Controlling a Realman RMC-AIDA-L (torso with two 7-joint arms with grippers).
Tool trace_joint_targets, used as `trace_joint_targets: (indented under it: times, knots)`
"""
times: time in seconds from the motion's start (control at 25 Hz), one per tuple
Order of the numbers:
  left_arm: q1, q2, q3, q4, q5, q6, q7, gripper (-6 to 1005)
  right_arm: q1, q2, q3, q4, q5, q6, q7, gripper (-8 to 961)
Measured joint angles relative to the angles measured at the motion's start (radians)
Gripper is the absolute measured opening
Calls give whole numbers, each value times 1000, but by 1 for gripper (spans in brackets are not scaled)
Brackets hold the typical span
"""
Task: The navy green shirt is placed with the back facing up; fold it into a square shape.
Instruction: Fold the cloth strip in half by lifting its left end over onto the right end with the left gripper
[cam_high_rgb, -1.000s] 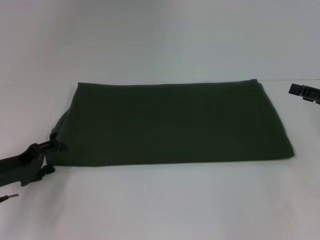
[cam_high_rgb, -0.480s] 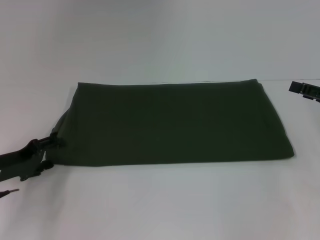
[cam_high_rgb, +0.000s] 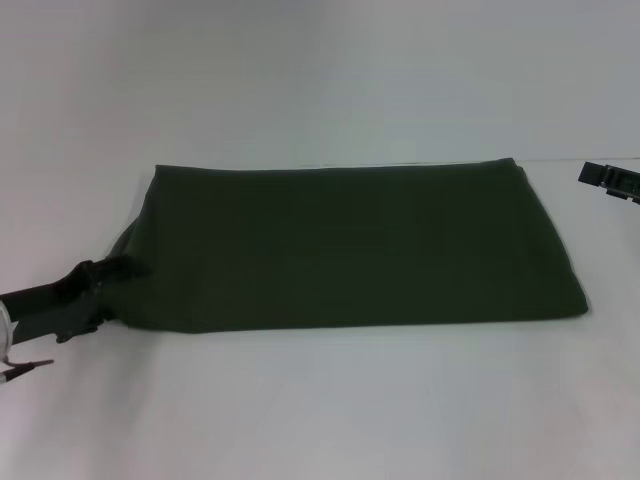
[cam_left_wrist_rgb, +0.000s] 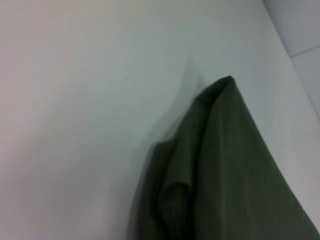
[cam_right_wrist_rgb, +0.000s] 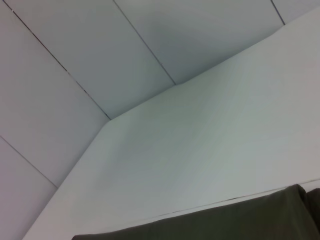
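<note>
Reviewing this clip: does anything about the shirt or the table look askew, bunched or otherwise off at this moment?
Only the navy green shirt at its left end: the fabric is bunched and lifted where the left gripper meets it, so that edge is uneven. The rest lies flat as a wide rectangle. The right gripper sits apart at the right.

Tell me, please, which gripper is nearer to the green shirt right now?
The left. The left gripper is at the shirt's left edge, touching the fabric near its front corner. The right gripper sits apart from the shirt, off its far right corner at the picture's edge.
</note>
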Motion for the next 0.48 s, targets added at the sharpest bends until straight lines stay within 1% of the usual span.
trace_joint_targets:
  times: [0.12,0.48]
  knots:
    - [2,0,0,2,-1,2,3,821,0,0,0,0,0,0,0,779]
    - [53,-3,-15,11,5,28,3,819,2,-1,-1,1,0,5,0,779]
